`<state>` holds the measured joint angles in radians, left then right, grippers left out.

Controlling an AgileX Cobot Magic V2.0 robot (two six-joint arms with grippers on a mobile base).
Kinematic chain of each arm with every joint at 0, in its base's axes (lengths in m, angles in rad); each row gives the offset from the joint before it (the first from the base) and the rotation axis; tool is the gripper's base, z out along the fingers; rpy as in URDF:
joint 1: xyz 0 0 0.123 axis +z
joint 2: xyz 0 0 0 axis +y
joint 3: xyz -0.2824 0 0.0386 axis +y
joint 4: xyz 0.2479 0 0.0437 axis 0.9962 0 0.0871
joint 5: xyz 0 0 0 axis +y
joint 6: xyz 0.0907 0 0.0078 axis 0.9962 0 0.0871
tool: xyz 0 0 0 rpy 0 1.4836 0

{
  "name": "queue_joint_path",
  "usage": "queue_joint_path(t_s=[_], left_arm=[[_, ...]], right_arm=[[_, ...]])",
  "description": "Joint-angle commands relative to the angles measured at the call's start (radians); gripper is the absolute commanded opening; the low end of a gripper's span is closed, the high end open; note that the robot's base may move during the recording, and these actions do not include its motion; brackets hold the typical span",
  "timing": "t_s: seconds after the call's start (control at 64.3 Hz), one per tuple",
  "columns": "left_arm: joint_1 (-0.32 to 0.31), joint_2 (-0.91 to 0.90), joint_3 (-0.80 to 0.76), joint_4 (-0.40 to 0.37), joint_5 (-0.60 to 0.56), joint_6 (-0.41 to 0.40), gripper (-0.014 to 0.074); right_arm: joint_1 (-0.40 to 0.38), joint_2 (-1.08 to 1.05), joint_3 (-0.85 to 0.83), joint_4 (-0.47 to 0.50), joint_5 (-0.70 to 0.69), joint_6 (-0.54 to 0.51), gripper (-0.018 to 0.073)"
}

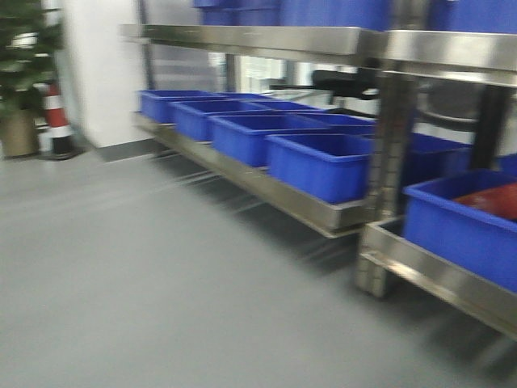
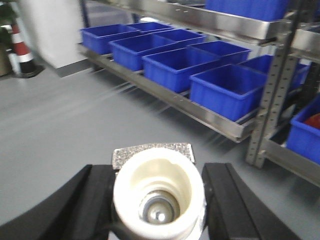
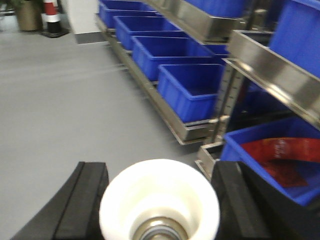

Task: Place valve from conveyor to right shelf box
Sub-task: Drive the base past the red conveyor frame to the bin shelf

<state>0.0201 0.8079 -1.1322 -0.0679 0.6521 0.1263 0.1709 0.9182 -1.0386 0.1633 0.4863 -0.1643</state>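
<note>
The left tool [image 2: 158, 200] grips a small silvery metal valve [image 2: 150, 172], black fingers [image 2: 92, 202] pressed against both sides of its pale whitish round base. Beyond, blue rectangular plastic bins [image 2: 225, 92] line a low stainless-steel shelf [image 2: 200, 112] above grey floor [image 2: 75, 120].

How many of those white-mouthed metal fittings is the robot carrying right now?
2. One valve is gripped in the left end effector, the second valve in the right end effector. Others may be out of view.
</note>
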Motion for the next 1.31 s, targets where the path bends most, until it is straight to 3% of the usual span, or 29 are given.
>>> queue_joint_path(t_s=[0.0,1.29], left_arm=[[-0.005,-0.009,-0.008,-0.007,-0.052,-0.006,-0.0111],[-0.005,-0.009,-0.008,-0.007,-0.052,-0.006,-0.0111]], right_arm=[[0.001,-0.010,-0.007,-0.001,-0.076,-0.005,-0.0153],[0.001,-0.010,-0.007,-0.001,-0.076,-0.005,-0.0153]])
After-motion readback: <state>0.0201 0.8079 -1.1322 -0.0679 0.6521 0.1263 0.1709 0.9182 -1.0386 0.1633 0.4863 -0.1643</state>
